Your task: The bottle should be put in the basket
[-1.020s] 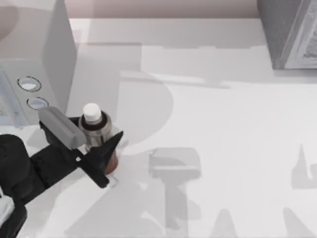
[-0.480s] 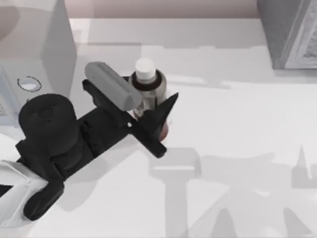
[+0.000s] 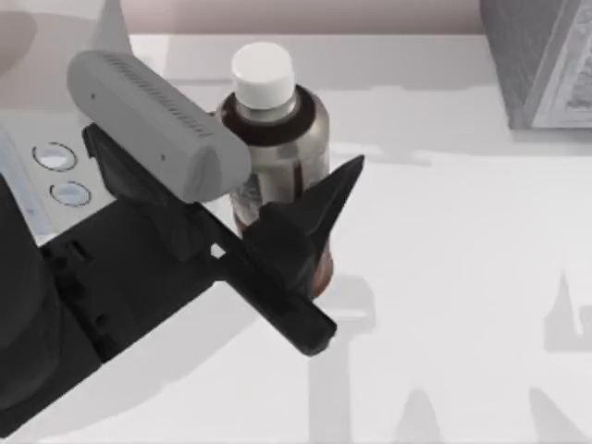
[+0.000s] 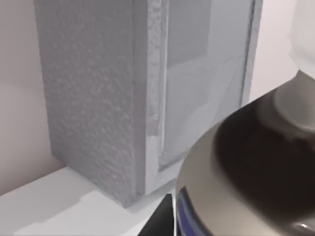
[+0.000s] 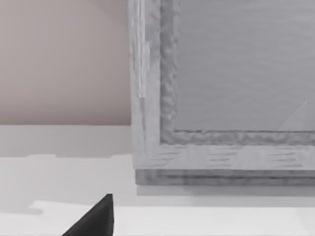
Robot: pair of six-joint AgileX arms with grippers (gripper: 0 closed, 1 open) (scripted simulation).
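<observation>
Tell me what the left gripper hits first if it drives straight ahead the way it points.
Likely the grey box: the left gripper, shut on the bottle, faces it in the left wrist view; depth is unclear.

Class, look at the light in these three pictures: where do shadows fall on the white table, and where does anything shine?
Top view: soft grey shadows of the arms lie across the white table beneath the left gripper, which holds the small white-capped bottle; its silver-grey label gleams faintly. Left wrist view: the bottle's shoulder carries a pale sheen. Right wrist view: a shadow band lies under the grey textured box.
</observation>
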